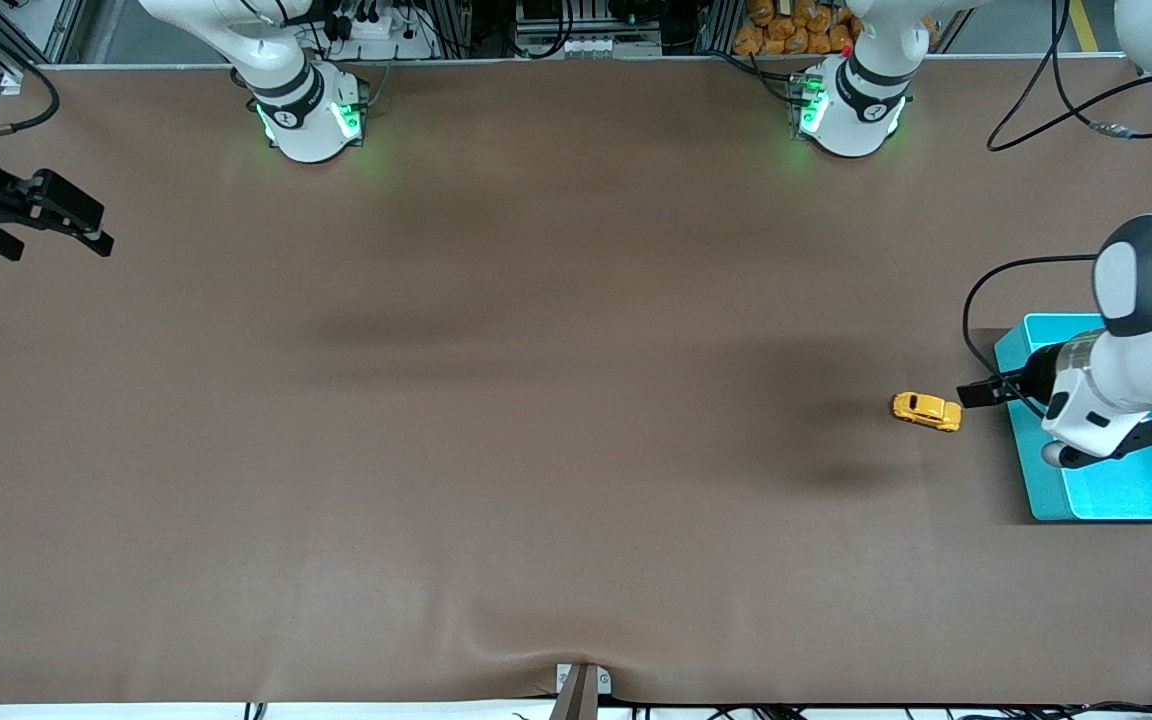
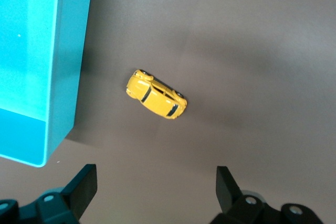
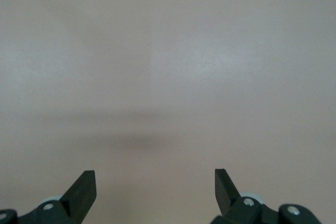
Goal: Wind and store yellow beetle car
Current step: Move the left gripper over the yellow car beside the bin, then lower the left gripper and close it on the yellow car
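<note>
Yellow toy car [image 1: 926, 411]: a small beetle-shaped car with dark windows, standing on its wheels on the brown table [image 1: 536, 400], toward the left arm's end. Nothing holds it or touches it.
Car and bin: the car sits just beside the teal bin [image 1: 1096, 495], apart from its wall; in the left wrist view the car [image 2: 156, 101] lies on bare mat with a strip of table between it and the bin's wall [image 2: 68, 66].
Teal bin: a shallow open tray at the left arm's end of the table, partly covered in the front view by the left arm's wrist.
Left gripper [image 1: 981, 394]: well above the table at the edge of the bin, its dark tip looking right next to the car's end in the front view but not on it. The left wrist view shows its two fingers [image 2: 84, 187] spread wide, with only mat between them and the car lying clear of them.
Right gripper [image 1: 66, 220]: up in the air over the right arm's end of the table, well apart from the car and bin; this arm waits. Its fingers [image 3: 84, 184] are spread wide and hold nothing, with only plain table surface under them.
Table: covered with a brown mat, with a slight wrinkle at the edge nearest the front camera.
</note>
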Motion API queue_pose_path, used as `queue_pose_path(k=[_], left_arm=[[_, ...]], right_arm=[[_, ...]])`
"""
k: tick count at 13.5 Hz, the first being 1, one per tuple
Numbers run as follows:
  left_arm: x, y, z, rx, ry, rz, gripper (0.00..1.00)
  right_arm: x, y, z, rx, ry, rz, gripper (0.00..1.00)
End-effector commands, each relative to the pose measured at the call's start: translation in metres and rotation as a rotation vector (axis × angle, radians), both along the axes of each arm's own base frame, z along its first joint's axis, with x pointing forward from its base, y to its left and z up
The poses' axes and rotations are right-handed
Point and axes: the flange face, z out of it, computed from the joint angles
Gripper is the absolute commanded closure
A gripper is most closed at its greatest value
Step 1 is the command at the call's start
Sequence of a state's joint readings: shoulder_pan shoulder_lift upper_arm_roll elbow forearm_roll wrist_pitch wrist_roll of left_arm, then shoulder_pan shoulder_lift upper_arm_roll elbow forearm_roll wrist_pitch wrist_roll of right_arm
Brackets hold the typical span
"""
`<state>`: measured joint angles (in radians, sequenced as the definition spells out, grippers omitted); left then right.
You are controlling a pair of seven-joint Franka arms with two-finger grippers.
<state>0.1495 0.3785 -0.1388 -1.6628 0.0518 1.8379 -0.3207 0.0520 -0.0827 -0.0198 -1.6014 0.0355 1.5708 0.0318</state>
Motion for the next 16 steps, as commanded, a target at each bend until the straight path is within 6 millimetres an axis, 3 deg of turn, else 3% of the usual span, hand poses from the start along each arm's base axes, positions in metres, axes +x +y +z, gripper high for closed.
queue_pose_path(k=[1, 3, 5, 7, 9, 11, 13, 16], left_arm=[[-0.041, 0.005, -0.012, 0.037, -0.080, 0.062, 0.00], [-0.061, 0.008, -0.032, 0.041, -0.118, 0.143, 0.00], [-0.063, 0.007, -0.049, 0.056, -0.124, 0.284, 0.00], [-0.061, 0.008, -0.061, 0.065, -0.129, 0.392, 0.00], [-0.063, 0.008, -0.080, 0.067, -0.147, 0.476, 0.00], [-0.067, 0.012, -0.097, 0.073, -0.169, 0.628, 0.00], [-0.062, 0.018, -0.116, 0.076, -0.185, 0.806, 0.00], [-0.061, 0.035, -0.129, 0.073, -0.198, 0.923, 0.00]], right_arm=[[-0.007, 0.018, 0.009, -0.012, -0.019, -0.017, 0.00], [-0.007, 0.014, 0.008, -0.012, -0.013, -0.012, 0.00], [-0.009, 0.015, -0.003, -0.003, 0.054, 0.008, 0.00], [-0.010, 0.037, 0.007, -0.005, 0.025, 0.050, 0.00], [-0.010, 0.043, 0.015, -0.012, 0.005, 0.057, 0.00], [-0.004, 0.033, 0.009, -0.039, 0.010, 0.047, 0.00], [0.000, 0.010, 0.007, -0.053, 0.010, 0.008, 0.00], [0.007, 0.002, 0.012, -0.060, -0.016, 0.008, 0.00]])
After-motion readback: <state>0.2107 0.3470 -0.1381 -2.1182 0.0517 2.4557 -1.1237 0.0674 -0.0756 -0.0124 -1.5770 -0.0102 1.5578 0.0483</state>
